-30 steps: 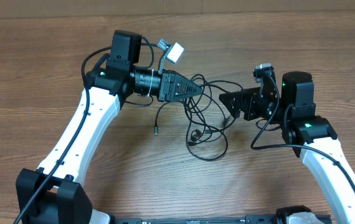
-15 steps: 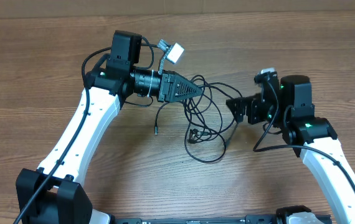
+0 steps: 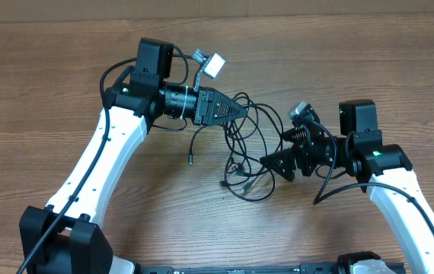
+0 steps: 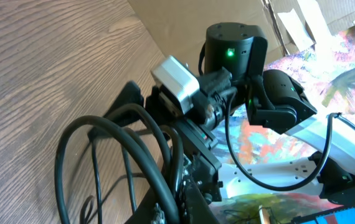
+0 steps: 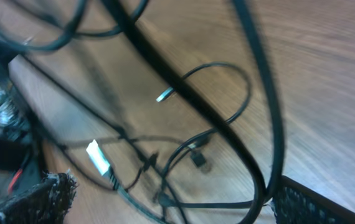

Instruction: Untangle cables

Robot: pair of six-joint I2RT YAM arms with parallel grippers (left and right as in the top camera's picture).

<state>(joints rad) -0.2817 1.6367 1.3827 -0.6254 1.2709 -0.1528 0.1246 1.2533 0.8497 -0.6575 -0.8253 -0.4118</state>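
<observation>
**Fingers (image 3: 231, 108) of the left gripper (image 3: 244, 109) clenched on thin black flexible cables (image 3: 237, 163)**

The brown wood-grain table (image 3: 42, 68) lies under everything. The right gripper (image 3: 266, 159) sits low and points at the tangle. Its fingers (image 5: 37, 199) are spread wide with nothing pinched, and one strand crosses the gap. The cables run from the left pinch and hang in loose, overlapping loops above the table between the two grippers. Small silver-tipped plugs (image 5: 98, 157) hang among the loops.

Tangle of cables (image 3: 249, 144) fills gap between left end effector (image 3: 241, 109) and right end effector (image 3: 266, 160); loops block straight path. Open tabletop (image 3: 42, 84) far left, along top edge, below tangle
</observation>
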